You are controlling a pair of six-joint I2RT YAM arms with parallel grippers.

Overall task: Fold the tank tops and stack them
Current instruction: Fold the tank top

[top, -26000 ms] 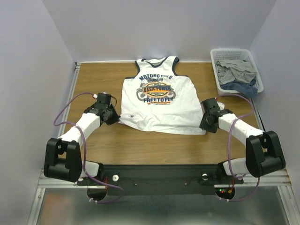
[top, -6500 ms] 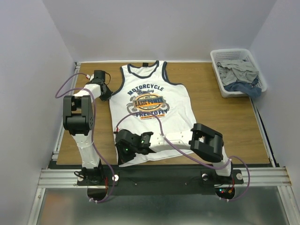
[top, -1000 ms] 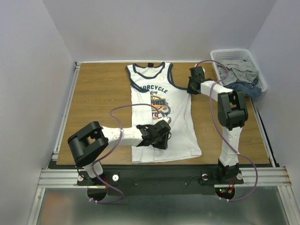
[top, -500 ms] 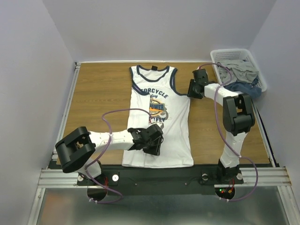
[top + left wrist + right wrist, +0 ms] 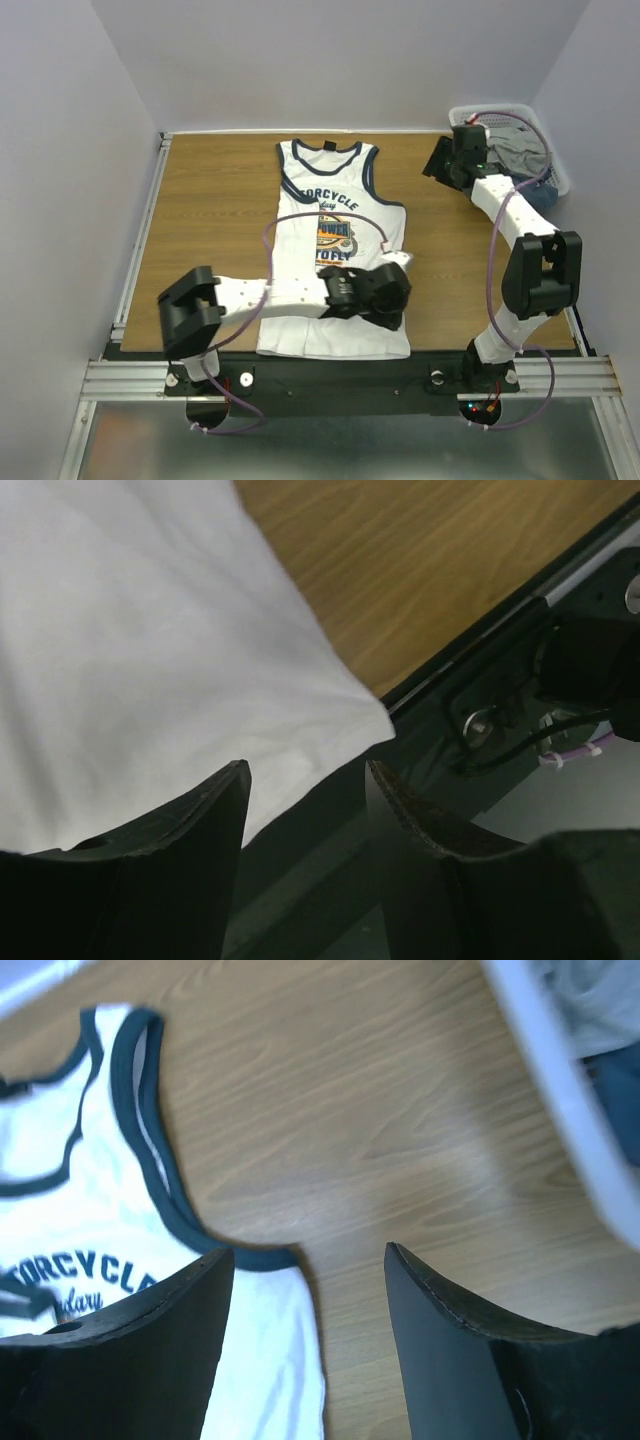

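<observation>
A white sleeveless tank top with navy trim and a navy-and-orange chest print (image 5: 335, 215) lies flat on the brown wooden table (image 5: 210, 200), neck toward the far wall and hem right at the near edge. Its left side looks turned in already: the print reads cut short on that side, while the right armhole spreads open on the wood. I judge the first lengthwise fold done and the second side not yet folded.

The left gripper (image 5: 390, 292) reaches across low over the hem's right corner. Its wrist view shows the black fingers apart with nothing pinched, the white cloth corner lying loose beneath them. The right gripper (image 5: 452, 158) hangs at the far right, between the shirt's shoulder and the white plastic basket (image 5: 462, 110) of grey and blue clothes. Its jaws stand wide over bare wood, clear of the cloth.

Next, as I see it, each gripper needs to take hold along the right edge, one at the hem corner and one at the strap. Together they carry it across evenly, so the cloth does not drag or twist.
</observation>
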